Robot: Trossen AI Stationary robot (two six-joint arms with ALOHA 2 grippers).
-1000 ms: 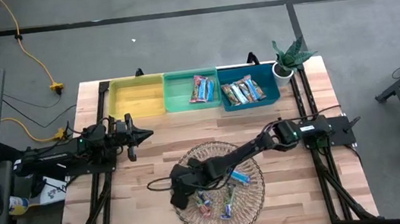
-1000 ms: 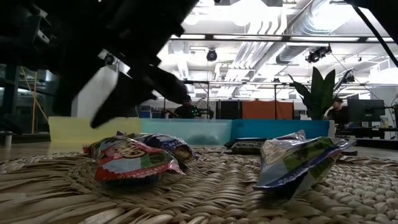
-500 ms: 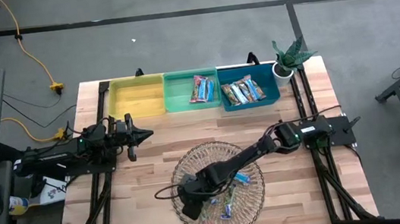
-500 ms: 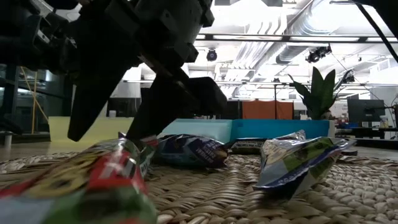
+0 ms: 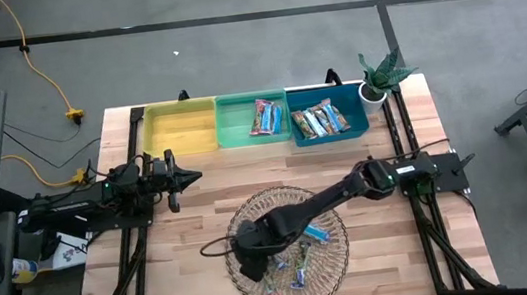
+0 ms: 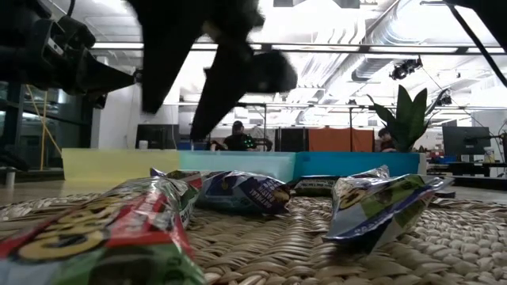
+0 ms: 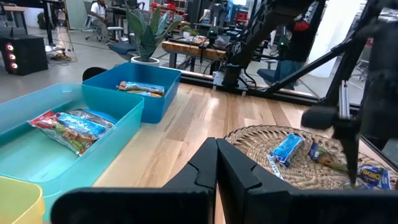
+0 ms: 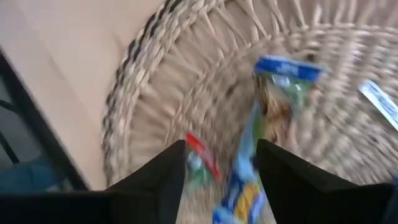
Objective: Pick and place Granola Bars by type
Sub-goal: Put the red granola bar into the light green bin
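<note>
Since a second ago the right gripper [image 5: 249,262] has swung deeper over the round woven wicker basket [image 5: 322,199], fingers apart, holding nothing. Shiny-wrapped granola bars [image 5: 296,265] lie beneath. Risk: overlapping wrappers, snagging two. Left gripper [image 5: 190,177] rests closed, aside.

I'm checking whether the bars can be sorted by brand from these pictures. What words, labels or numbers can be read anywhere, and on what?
None can be read with confidence.
Nearest granola bar in the low view: large yellow letters, blurred and cut off.
Bars in the wire basket, green bin and blue bin: print too small or blurred.
</note>
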